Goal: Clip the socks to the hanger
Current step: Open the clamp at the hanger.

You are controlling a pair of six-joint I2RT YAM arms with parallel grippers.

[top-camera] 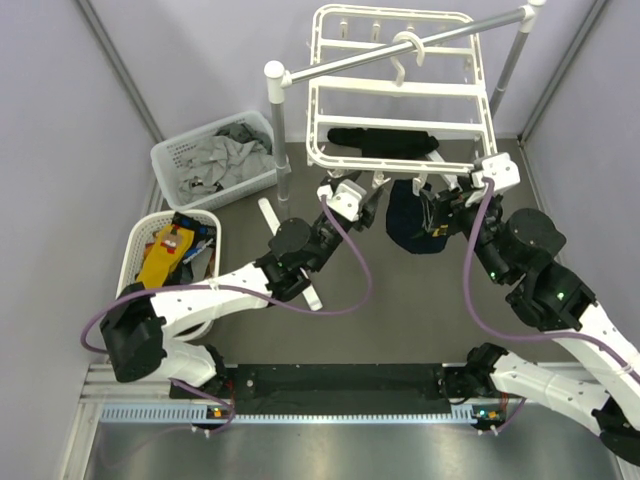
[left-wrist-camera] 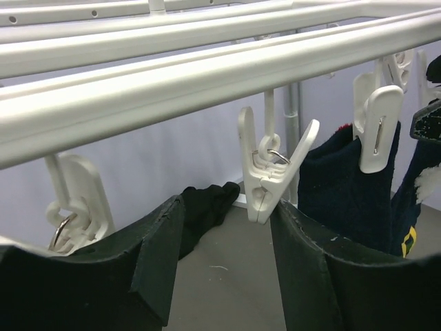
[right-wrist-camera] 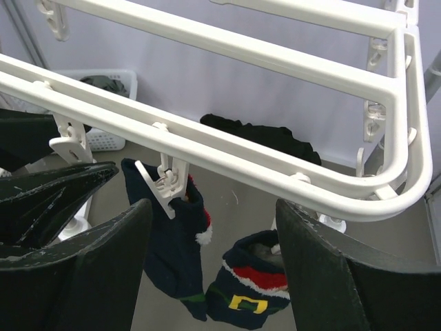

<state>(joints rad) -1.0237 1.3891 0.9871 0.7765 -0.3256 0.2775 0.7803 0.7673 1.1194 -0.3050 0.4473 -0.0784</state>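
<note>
The white hanger point(top-camera: 398, 88) hangs by its hook from the grey pole. Two navy socks hang under its near edge point(top-camera: 410, 225). In the right wrist view one sock point(right-wrist-camera: 169, 234) is held by a white clip point(right-wrist-camera: 162, 187), and a second sock with red, white and yellow marks point(right-wrist-camera: 251, 293) hangs beside it. My right gripper point(right-wrist-camera: 212, 214) is open and empty just in front of them, below the hanger bar point(right-wrist-camera: 275, 165). My left gripper point(left-wrist-camera: 226, 207) is open and empty, with a free white clip point(left-wrist-camera: 267, 181) dangling just above its right finger. A clipped navy sock point(left-wrist-camera: 341, 189) hangs to its right.
A white basket point(top-camera: 140, 262) at the left holds more socks, one yellow-orange point(top-camera: 160, 258). A second basket point(top-camera: 170, 158) holds pale grey cloths. A black garment point(top-camera: 385, 142) lies on the table under the hanger. The grey rack's poles point(top-camera: 280, 150) stand behind both grippers.
</note>
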